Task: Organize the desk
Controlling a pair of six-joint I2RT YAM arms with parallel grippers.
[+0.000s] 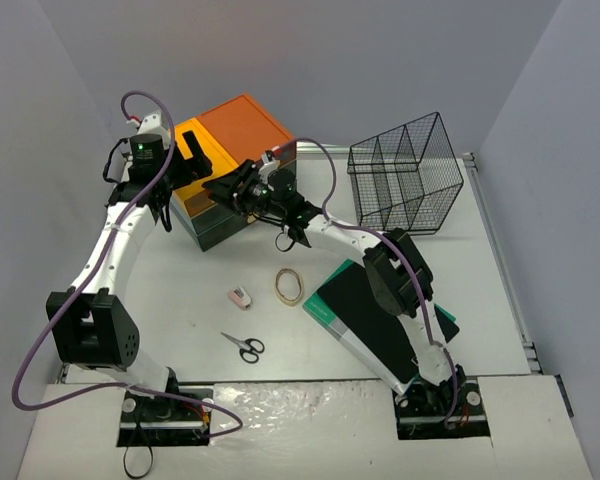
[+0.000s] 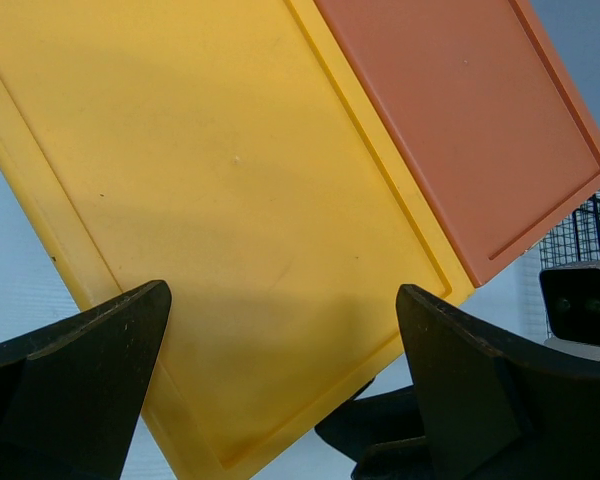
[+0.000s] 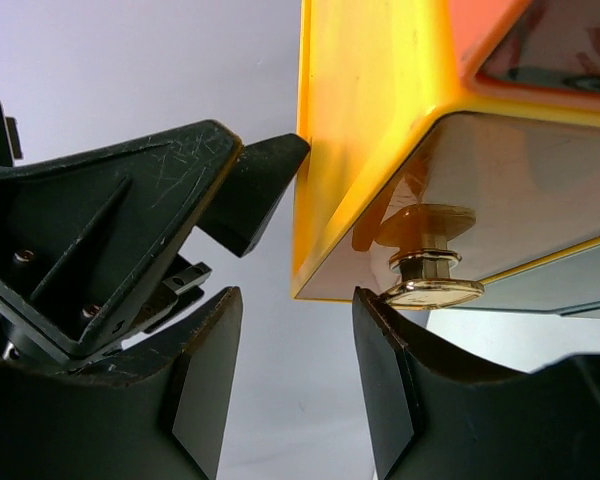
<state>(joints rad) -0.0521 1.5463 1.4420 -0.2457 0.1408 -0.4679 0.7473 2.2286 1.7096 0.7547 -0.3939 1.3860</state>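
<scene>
The white desk (image 1: 180, 290) carries a dark green drawer chest with an orange and yellow top (image 1: 245, 125), the yellow part on the left. My left gripper (image 1: 194, 150) hovers open above the chest; in the left wrist view the chest's yellow top lies between its jaws and nothing is held (image 2: 280, 330). My right gripper (image 1: 227, 188) is at the chest's front. Its jaws (image 3: 295, 350) are open with only air between them. The gold knob (image 3: 435, 283) sits just outside the right fingertip (image 3: 380, 330).
A small pink and white eraser (image 1: 240, 296), a rubber band (image 1: 289, 286), black scissors (image 1: 244, 346) and a dark notebook with a green edge (image 1: 375, 310) lie on the desk. A black wire basket (image 1: 405, 172) stands at the back right.
</scene>
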